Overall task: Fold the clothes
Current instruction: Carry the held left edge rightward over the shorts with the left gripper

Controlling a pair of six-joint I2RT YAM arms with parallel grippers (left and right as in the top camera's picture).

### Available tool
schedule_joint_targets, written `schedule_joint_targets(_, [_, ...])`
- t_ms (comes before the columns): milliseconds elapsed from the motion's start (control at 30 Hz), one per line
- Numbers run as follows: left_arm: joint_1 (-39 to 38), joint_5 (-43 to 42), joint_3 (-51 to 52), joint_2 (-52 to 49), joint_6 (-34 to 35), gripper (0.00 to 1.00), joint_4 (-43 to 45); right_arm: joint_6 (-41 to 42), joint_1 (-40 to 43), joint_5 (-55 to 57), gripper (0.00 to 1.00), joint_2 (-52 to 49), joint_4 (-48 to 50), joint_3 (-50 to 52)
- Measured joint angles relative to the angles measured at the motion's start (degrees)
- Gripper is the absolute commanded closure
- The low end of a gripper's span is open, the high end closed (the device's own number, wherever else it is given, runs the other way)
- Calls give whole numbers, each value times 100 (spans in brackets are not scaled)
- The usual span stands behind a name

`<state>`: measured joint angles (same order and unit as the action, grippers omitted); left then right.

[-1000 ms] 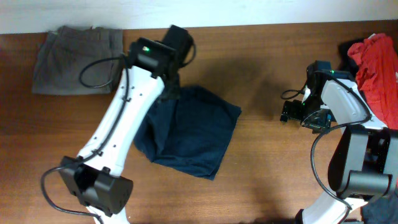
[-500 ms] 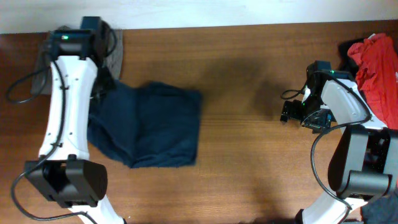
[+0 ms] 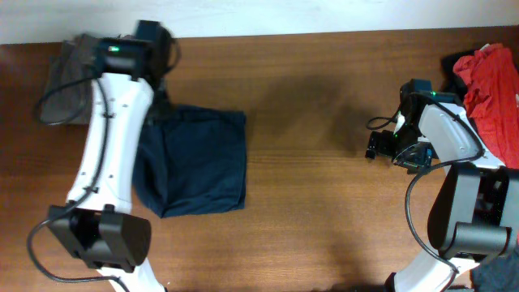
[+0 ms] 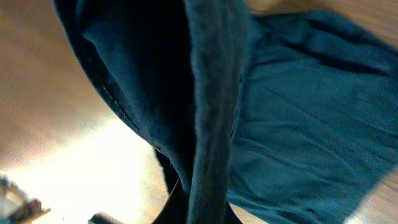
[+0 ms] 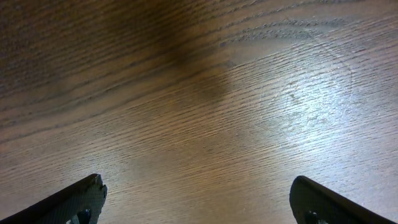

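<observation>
The left gripper (image 3: 162, 105) is clenching its jaws on an edge of the navy-blue trousers (image 3: 199, 162) at mid-left of the tabletop (image 3: 324, 211), probably to shift them beside the grey-khaki trousers (image 3: 69, 73), while the right gripper (image 5: 195, 190) is hovering, jaws released.

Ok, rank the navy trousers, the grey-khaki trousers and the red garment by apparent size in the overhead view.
1. navy trousers
2. red garment and grey-khaki trousers: too close to rank, one cut off by the frame edge, the other partly covered.
</observation>
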<state>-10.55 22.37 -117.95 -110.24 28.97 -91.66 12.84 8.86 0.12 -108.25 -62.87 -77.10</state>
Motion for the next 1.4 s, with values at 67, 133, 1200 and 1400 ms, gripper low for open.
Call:
schedule_joint_targets(67, [-286,-9,0,0,9,100,81,-2,0,0,1,0,-2,0])
schedule_joint_targets(133, [-553,-35,0,0,66,100,109,2,0,0,1,0,-2,0])
schedule_joint_targets(1200, [-1788,-590,719,-271,155,94,804,-2,0,0,1,0,0,0])
schedule_joint_targets(1400, [-2074,-603,719,-271,179,83,837,2,0,0,1,0,0,0])
